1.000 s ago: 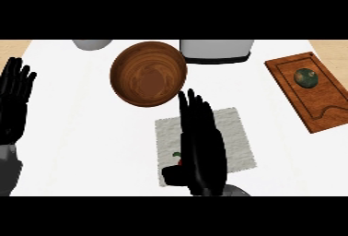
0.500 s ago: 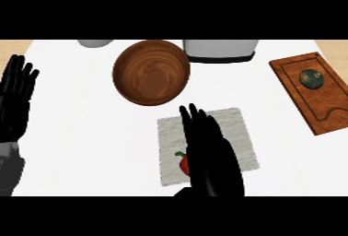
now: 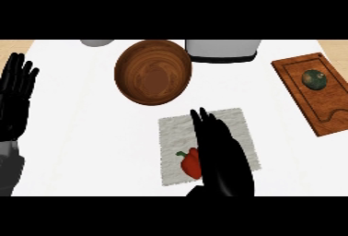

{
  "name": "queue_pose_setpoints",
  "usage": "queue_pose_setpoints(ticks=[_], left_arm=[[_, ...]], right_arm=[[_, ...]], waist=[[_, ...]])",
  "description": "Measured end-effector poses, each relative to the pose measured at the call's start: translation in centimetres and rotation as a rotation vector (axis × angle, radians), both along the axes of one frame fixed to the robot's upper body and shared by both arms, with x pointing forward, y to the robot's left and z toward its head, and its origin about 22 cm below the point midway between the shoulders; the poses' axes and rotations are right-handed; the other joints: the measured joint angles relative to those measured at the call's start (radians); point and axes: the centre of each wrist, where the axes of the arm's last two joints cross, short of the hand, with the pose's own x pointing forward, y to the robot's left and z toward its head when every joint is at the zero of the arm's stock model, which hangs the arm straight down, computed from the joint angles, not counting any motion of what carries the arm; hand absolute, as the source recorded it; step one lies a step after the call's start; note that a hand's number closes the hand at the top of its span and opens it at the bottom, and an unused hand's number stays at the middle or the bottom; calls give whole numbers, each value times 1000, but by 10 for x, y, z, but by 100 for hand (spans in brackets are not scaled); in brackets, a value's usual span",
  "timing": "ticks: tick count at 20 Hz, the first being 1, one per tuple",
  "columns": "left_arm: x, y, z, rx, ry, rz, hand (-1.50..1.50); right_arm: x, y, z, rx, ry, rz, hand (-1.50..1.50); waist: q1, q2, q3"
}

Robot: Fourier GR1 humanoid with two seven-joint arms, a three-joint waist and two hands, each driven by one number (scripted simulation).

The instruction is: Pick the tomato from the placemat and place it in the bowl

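Your right hand (image 3: 221,156) hovers with straight fingers, holding nothing, over the placemat (image 3: 178,133) low in the frame, just right of the red tomato (image 3: 191,163); next, close round it, then lift toward the bowl (image 3: 153,71) above.

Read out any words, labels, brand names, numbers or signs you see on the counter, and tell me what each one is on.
There are none to read. The wooden bowl, the placemat, the tomato, the wooden board with the dark green round thing on it, and the grey and white containers along the far edge carry no visible writing, numbers or signs.
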Motion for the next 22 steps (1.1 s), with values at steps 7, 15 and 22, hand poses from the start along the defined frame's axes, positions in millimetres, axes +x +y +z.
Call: queue_pose_setpoints(ticks=[7,15,22], left_arm=[[-2,0,-1,-1,4,-4,0],[1,-5,-4,2,1,-7,0],[3,-8,0,-3,2,-7,0]], right_arm=[[11,-12,-21,-42,68,-48,-150],[20,-29,-43,-82,104,-95,-150],[33,-32,-59,-71,99,-91,-150]], waist=[[4,2,1],[5,3,1],[6,3,1]])
